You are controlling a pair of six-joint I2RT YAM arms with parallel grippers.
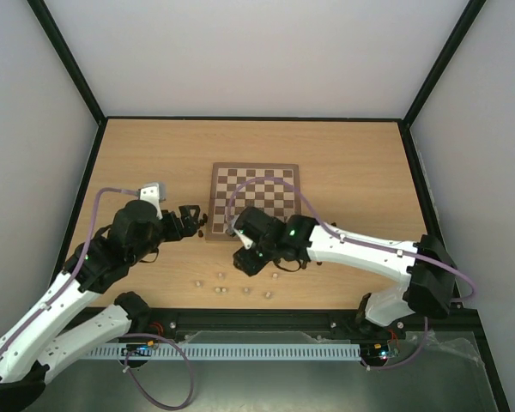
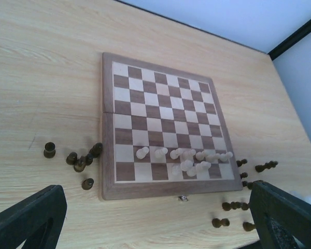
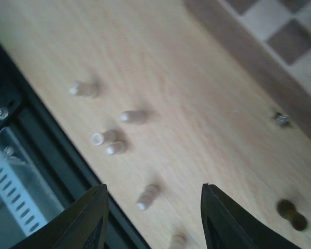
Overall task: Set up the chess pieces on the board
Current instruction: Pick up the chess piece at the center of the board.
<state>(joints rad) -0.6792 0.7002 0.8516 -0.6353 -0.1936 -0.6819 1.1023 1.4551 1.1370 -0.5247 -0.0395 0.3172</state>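
soft, even light, no glare. top view sharp, walls (image 1: 34, 129) splay toward the corners. left wrist view crisp on the board (image 2: 145, 109). right wrist view blurred; pieces (image 3: 132, 116) cast faint shadows toward 3 o'clock.

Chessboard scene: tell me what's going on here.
Chess setup is under way. The right claw hovers open and empty over loose pale pieces on the table by its near edge. The left claw is open, holding nothing, beside the board, where several cream pieces sit; dark pieces lie off it.
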